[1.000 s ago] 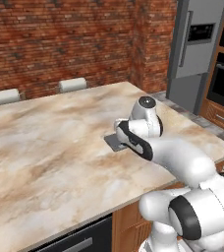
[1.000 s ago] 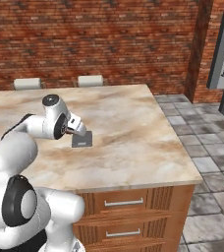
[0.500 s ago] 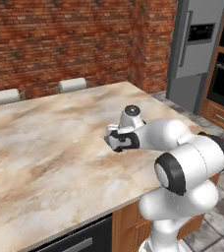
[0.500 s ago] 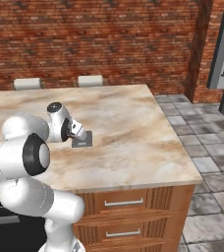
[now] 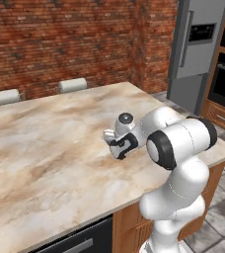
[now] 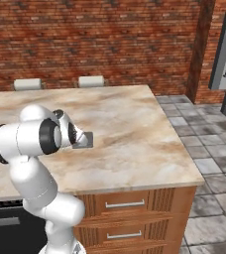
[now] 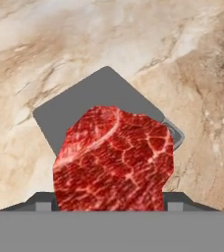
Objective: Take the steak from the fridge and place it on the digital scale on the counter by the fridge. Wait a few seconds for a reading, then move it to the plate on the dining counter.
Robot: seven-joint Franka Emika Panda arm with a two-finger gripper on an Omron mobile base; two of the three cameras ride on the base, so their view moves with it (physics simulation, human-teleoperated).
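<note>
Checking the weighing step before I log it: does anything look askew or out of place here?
Nothing looks spilled or damaged. The steak is between the gripper's fingers, over the digital scale on the marble counter. It covers the near part of the pad, which sits corner-on to the hand view.

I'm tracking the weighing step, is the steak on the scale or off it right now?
Cannot tell for sure: the steak sits between the fingers over the scale, hiding any contact.
</note>
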